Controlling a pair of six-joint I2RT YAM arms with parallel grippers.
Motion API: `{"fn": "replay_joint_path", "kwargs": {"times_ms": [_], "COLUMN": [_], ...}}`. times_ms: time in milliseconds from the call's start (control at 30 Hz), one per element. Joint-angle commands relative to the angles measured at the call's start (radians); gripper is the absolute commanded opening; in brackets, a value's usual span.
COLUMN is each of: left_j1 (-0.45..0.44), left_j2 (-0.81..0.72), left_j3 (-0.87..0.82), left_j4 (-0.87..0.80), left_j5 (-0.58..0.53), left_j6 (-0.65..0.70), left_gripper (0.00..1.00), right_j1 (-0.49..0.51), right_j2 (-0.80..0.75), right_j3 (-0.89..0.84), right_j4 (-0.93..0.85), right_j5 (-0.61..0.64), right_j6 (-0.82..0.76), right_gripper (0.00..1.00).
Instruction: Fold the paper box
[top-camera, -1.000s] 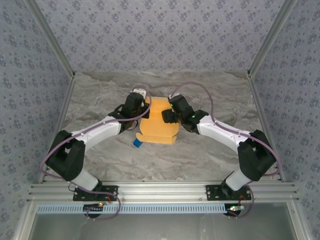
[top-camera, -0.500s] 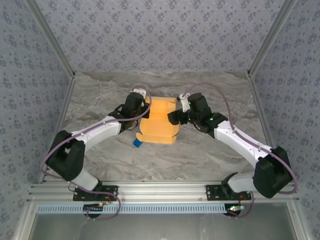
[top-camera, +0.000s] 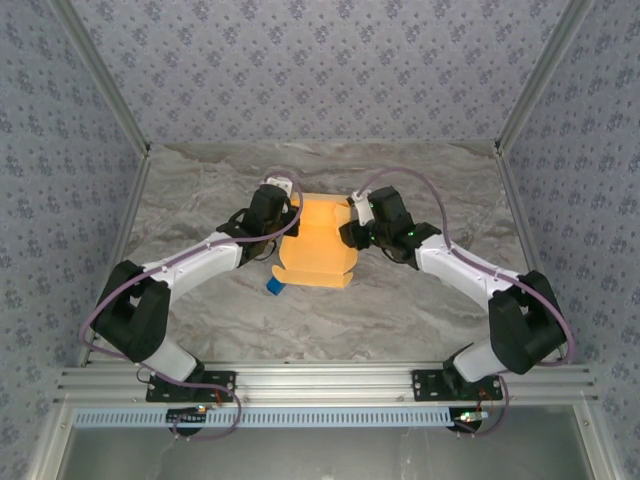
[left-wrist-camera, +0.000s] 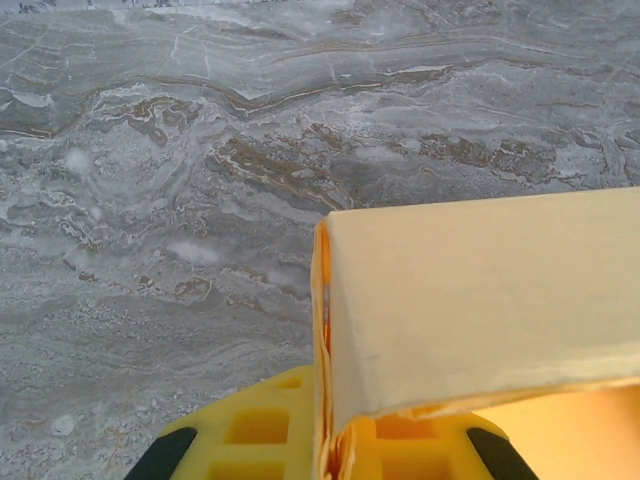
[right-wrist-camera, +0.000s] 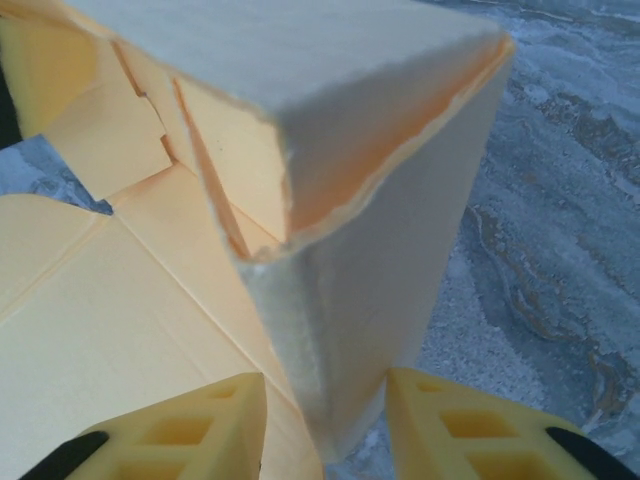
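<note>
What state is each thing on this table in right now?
paper box: partly folded, some walls raised, other flaps lying flat.
blue cube: resting on the table by the box's near left corner, not held.
left end effector: shut on an edge of the box.
right end effector: fingers either side of a raised box wall; whether it grips is unclear.

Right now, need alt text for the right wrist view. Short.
A partly folded yellow-orange paper box looms close, one upright corner standing between the two yellow fingers of the right gripper. Its flat flaps spread to the left, and the grey marbled table shows on the right.
</note>
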Motion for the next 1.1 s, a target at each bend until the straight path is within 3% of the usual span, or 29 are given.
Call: {"fn": "replay_joint_path", "kwargs": {"times_ms": [0,167,333,633,1067], "left_j1": [-0.002,-0.004,-0.006,-0.008,-0.010], "left_j2": [-0.007,-0.008,-0.010,-0.014,-0.005], "left_j3": [0.037,0.036,0.034,0.028,0.029], "left_j4": [-0.006,-0.004,-0.004,-0.001,0.002], "left_j5": [-0.001,0.000,0.001,0.002,0.002], "left_j6": [0.002,0.001,0.001,-0.003,-0.005], "left_gripper": [0.00,0.00,0.00,0.00,0.00], "right_j1": [0.023,0.058,0.080,0.114,0.155], "right_j2": [0.022,0.045,0.062,0.142,0.252], "right_j3": [0.028,0.054,0.064,0.176,0.330], "right_j4": [0.028,0.010,-0.007,-0.202,-0.394], "right_j5": [0.082,0.217,0.318,0.580,0.768], "right_j6": [0.015,0.059,0.112,0.256,0.378], "right_gripper": [0.33,0.25,0.24,0.21,0.21]}}
